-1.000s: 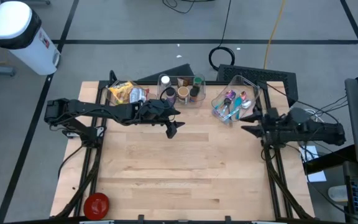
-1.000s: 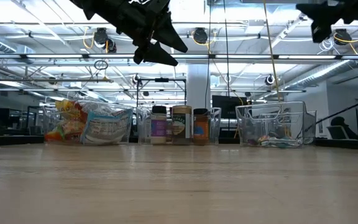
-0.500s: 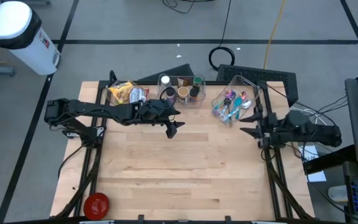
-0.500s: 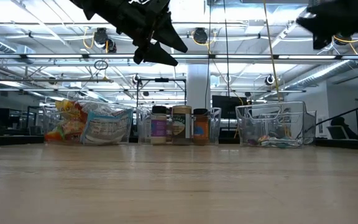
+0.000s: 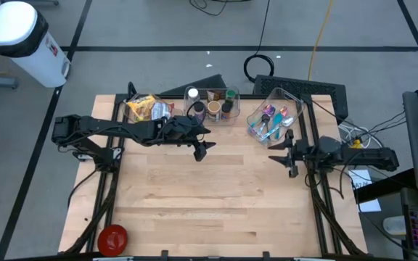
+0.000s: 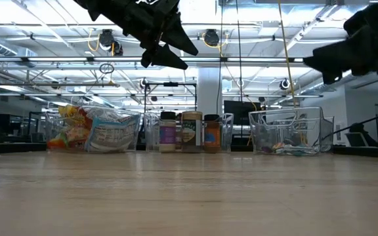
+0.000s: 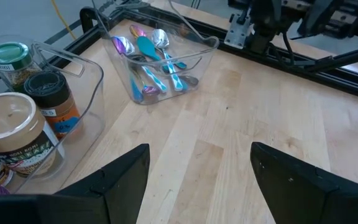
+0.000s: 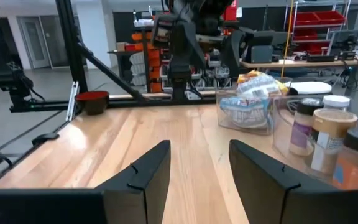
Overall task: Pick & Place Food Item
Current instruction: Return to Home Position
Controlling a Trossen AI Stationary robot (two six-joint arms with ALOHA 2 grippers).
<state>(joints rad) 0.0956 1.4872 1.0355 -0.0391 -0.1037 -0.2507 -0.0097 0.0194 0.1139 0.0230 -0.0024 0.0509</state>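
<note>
1. Currently the spoons (image 7: 148, 53) lie piled in the right transparent bin (image 6: 293, 124), at the far right of the tabletop (image 5: 209, 196).
2. Left gripper (image 5: 202, 150): fingers apart, raised well above the tabletop, just in front of the middle bin (image 5: 232, 96) that holds the spice jars (image 5: 214, 109).
3. Right gripper (image 5: 284, 157): fingers apart, up in the air by the tabletop's right edge. It is near the spoon bin on its near side and points toward the left arm.
4. Snack bags (image 5: 147, 109) sit at far left, beside the jar bin.
5. Red bowl (image 5: 112, 237) sits at the near left corner, well apart from both grippers.
</note>
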